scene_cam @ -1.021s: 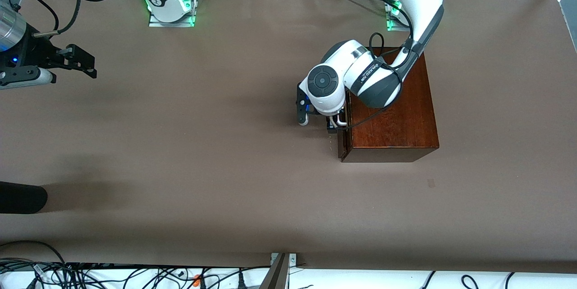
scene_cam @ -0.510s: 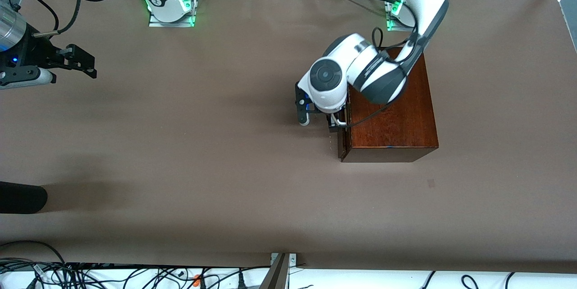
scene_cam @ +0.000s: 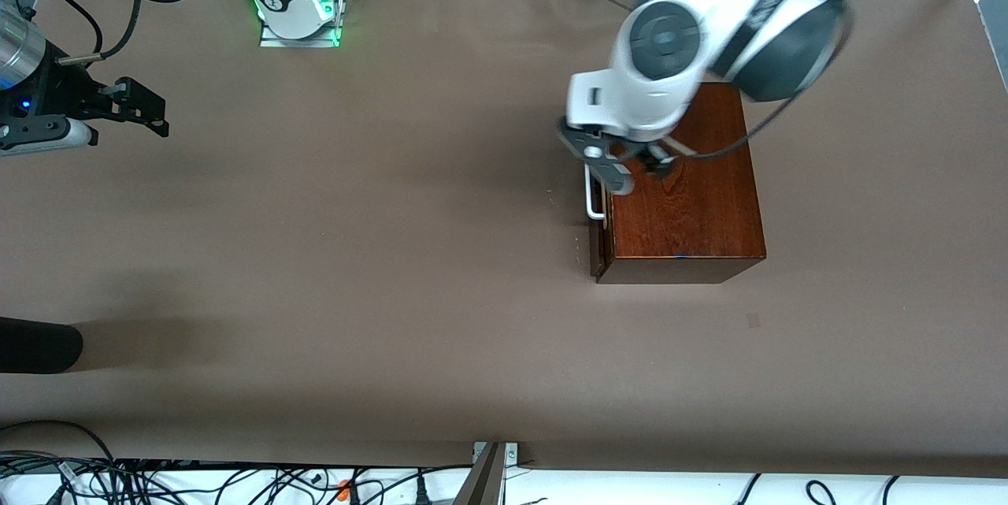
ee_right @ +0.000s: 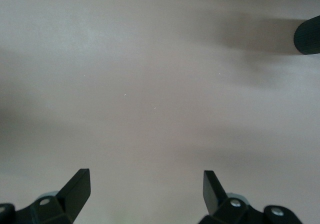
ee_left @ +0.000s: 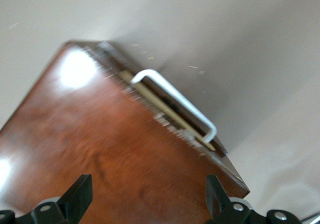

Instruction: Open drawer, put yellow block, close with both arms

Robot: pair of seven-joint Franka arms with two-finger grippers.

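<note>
The reddish-brown wooden box (scene_cam: pixel 693 206) stands toward the left arm's end of the table. Its drawer (scene_cam: pixel 598 249) is pushed in almost fully, with the white U-shaped handle (scene_cam: pixel 592 194) free. In the left wrist view the box top (ee_left: pixel 100 149) fills the lower left of the picture, and a thin pale strip shows beside the handle (ee_left: pixel 175 99). My left gripper (scene_cam: pixel 638 176) hangs open and empty over the box top near the drawer edge; its fingers (ee_left: pixel 80 191) stand wide apart. My right gripper (scene_cam: pixel 157 115) waits open and empty at the right arm's end, over bare table (ee_right: pixel 146 189). The yellow block is out of view.
A black rounded object (scene_cam: pixel 35 343) lies at the table edge at the right arm's end, nearer the front camera, and shows in the right wrist view (ee_right: pixel 307 36). Cables (scene_cam: pixel 157 477) run along the near edge. The arm bases (scene_cam: pixel 295 12) stand along the farthest edge.
My left gripper has risen from the drawer's handle and swung up over the box top; the handle now shows uncovered. The right arm has not moved.
</note>
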